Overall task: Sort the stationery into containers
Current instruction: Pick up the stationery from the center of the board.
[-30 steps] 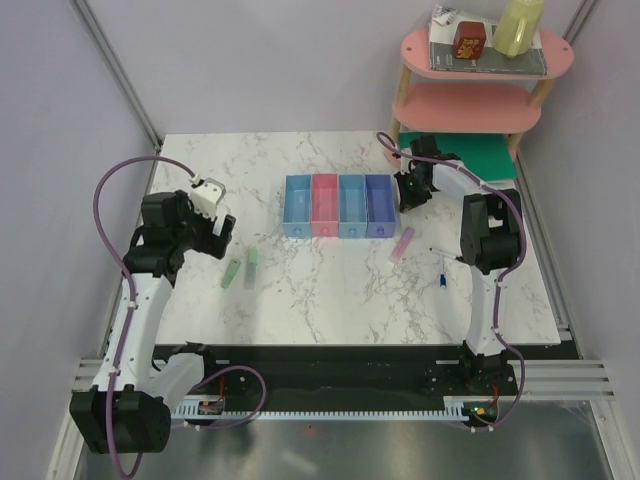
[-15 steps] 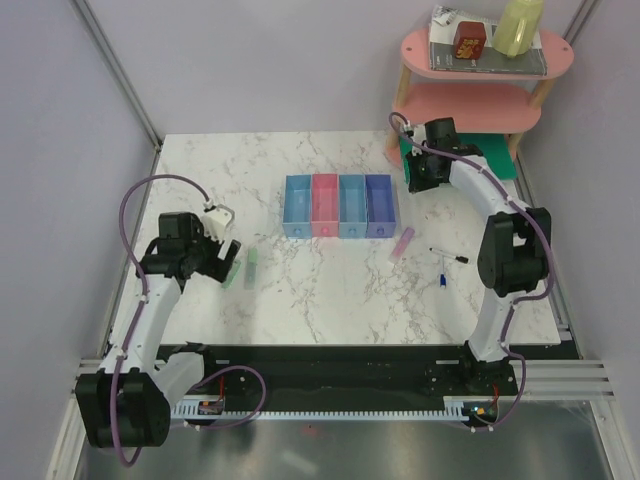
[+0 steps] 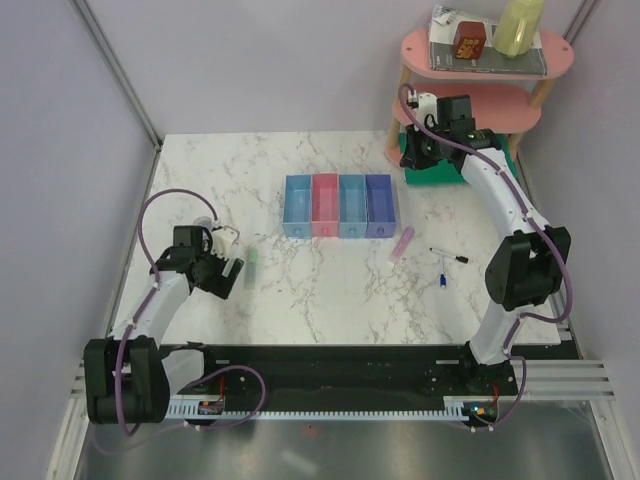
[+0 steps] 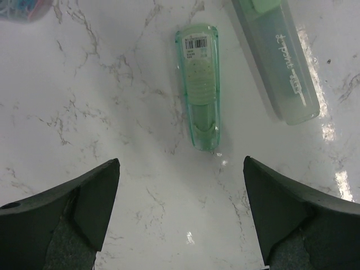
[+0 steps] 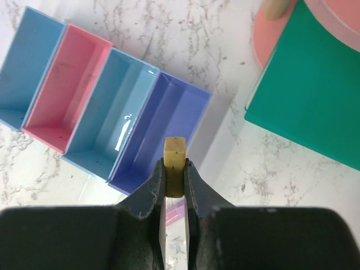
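Note:
My left gripper (image 3: 224,273) is open and empty, low over the table just near of a pale green stick (image 4: 201,84), with its fingers (image 4: 93,197) spread wide of it. A second pale green stick (image 4: 278,62) lies to its right and also shows in the top view (image 3: 251,268). My right gripper (image 3: 413,153) is shut on a small yellow block (image 5: 174,163), held above the table beside the purple bin (image 5: 163,135). The joined bins stand in a row: light blue (image 3: 297,207), pink (image 3: 324,205), light blue (image 3: 351,205), purple (image 3: 378,205). A pink stick (image 3: 402,243), a black pen (image 3: 448,254) and a blue-and-white pen (image 3: 441,280) lie at the right.
A flat green board (image 3: 470,160) lies under the pink tiered shelf (image 3: 480,105) at the far right, close behind my right gripper. The shelf carries a red box (image 3: 468,40) and a yellow bottle (image 3: 518,28). A rounded thing shows at the left wrist view's top left edge (image 4: 22,8).
My left gripper has come nearer and lower, down beside the green sticks. My right gripper has risen well up from the table.

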Robot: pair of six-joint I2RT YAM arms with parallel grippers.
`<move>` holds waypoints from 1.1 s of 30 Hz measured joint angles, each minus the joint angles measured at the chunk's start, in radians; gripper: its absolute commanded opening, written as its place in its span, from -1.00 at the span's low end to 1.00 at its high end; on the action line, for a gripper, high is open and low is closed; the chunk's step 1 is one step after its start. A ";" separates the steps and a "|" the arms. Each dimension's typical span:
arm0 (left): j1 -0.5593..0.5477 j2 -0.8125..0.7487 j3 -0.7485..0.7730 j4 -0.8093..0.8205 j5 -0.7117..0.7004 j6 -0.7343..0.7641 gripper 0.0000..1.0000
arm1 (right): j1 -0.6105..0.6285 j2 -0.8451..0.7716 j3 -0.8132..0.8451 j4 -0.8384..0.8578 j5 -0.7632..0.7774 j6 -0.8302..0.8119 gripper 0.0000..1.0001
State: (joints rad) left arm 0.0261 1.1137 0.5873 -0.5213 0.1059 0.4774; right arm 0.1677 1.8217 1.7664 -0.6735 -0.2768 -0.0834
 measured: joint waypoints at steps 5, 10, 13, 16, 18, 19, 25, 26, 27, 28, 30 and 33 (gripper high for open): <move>0.000 0.061 -0.002 0.071 0.014 -0.001 0.82 | 0.041 0.002 0.010 0.001 -0.035 0.009 -0.72; -0.002 0.151 0.007 0.104 0.035 -0.001 0.75 | 0.088 0.020 0.019 0.007 -0.044 0.016 -0.70; -0.002 0.200 0.030 0.110 0.047 -0.005 0.72 | 0.105 0.040 0.032 0.008 -0.047 0.020 -0.69; -0.003 0.222 0.045 0.110 0.053 -0.005 0.56 | 0.112 0.061 0.048 0.008 -0.049 0.027 -0.69; -0.006 0.235 0.054 0.110 0.054 -0.005 0.43 | 0.117 0.074 0.056 0.009 -0.049 0.029 -0.69; -0.007 0.241 0.059 0.110 0.054 -0.005 0.33 | 0.120 0.079 0.059 0.009 -0.048 0.031 -0.69; -0.012 0.277 0.087 0.106 0.064 -0.005 -0.04 | 0.140 0.105 0.087 0.007 -0.048 0.035 -0.68; -0.012 0.283 0.092 0.105 0.067 -0.005 -0.14 | 0.143 0.109 0.095 0.008 -0.048 0.035 -0.67; -0.019 0.292 0.099 0.102 0.075 -0.006 -0.23 | 0.145 0.115 0.103 0.008 -0.048 0.034 -0.67; -0.024 0.300 0.106 0.100 0.077 -0.006 -0.41 | 0.149 0.120 0.109 0.008 -0.048 0.034 -0.67; -0.039 0.316 0.121 0.094 0.082 -0.006 -0.63 | 0.156 0.135 0.123 0.008 -0.048 0.034 -0.67; -0.053 0.333 0.142 0.081 0.087 -0.007 -0.96 | 0.167 0.161 0.137 0.008 -0.048 0.034 -0.67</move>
State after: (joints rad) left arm -0.0273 1.4471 0.7292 -0.4404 0.1928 0.4706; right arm 0.3344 1.9823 1.9030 -0.6651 -0.3248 -0.0498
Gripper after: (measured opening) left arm 0.192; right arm 0.173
